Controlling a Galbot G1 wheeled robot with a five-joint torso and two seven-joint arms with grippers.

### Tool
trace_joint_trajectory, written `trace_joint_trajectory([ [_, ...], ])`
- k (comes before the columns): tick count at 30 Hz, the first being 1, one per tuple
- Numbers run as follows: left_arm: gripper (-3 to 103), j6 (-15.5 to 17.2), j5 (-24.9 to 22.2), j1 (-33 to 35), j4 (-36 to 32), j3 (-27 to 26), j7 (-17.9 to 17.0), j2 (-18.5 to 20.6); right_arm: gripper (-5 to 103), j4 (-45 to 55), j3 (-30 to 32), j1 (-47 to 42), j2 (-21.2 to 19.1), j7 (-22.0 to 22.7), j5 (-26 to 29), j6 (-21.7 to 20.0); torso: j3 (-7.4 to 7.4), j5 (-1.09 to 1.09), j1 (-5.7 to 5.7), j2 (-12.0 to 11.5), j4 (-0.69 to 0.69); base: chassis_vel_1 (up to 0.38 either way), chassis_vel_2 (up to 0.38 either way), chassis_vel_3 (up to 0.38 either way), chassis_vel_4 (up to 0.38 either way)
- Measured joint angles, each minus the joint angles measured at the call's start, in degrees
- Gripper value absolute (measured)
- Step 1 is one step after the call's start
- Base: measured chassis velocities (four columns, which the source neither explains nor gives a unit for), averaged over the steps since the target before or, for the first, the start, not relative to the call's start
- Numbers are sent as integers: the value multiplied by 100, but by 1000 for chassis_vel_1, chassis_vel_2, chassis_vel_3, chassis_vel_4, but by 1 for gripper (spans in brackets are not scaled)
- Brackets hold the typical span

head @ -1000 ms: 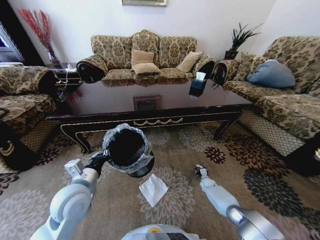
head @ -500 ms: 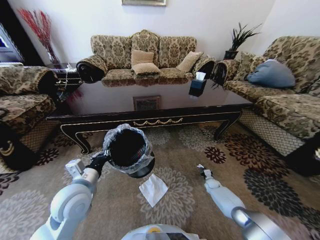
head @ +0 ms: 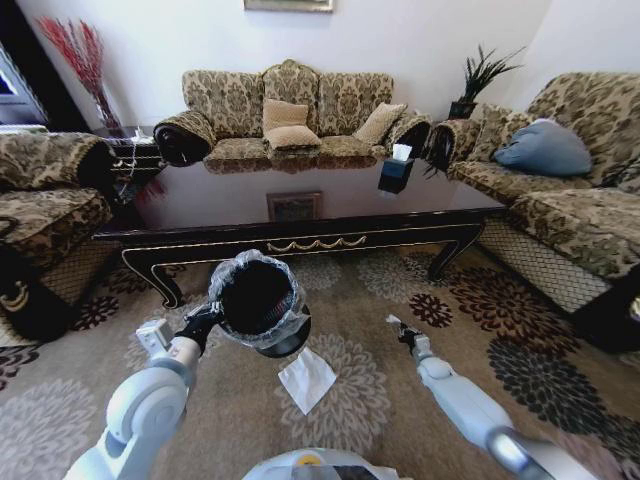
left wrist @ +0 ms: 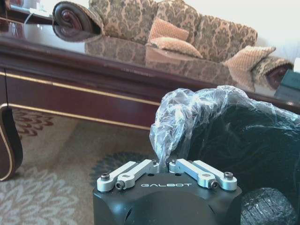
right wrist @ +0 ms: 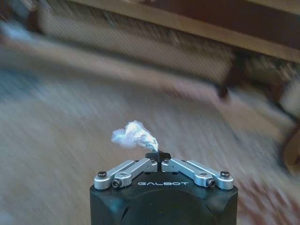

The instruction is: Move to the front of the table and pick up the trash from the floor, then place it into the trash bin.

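Two pincers clamp: left (left wrist: 164, 165) on bin liner (left wrist: 187, 117), right (right wrist: 158, 157) on wrapper (right wrist: 133, 136).

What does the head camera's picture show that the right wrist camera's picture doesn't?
The head view alone shows the flat white paper square on the carpet, the round black bin lined with clear plastic held up by the left gripper, and the black tissue box on the dark glossy coffee table.

The right wrist view alone shows, close up, the fingers pinched shut on a small crumpled wrapper.

Both show the right gripper and the patterned carpet.
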Motion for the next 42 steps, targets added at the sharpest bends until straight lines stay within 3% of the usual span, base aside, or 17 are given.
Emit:
trace_joint_trajectory([
  [8,3,-71,143,-76,505,370,22,95,0,2916,525,-555,-1123,-408,778,477,0,-6,0,0,4,0,0,0,0],
  [15,3,-78,136,-212,625,530,24,119,0,4558,620,-459,-1791,-389,1206,267,0,-4,0,-1,5,0,0,0,0],
  [23,3,-60,108,-541,704,777,25,137,0,5401,-111,-238,-2363,-538,1201,227,0,-1,0,-1,0,0,0,0,0],
  [25,3,-43,107,-780,876,914,31,122,0,5509,-646,18,-2527,-715,1079,332,0,-3,0,-1,2,0,0,0,0],
  [33,3,-21,120,-1434,1486,1278,111,-21,0,5391,-1709,1059,-2370,-758,950,436,1,-3,0,-1,4,0,0,0,0],
  [42,3,9,102,-1942,1882,1594,144,-210,0,4601,-2796,2023,-1724,-725,909,703,1,-3,0,-1,3,0,0,0,0],
])
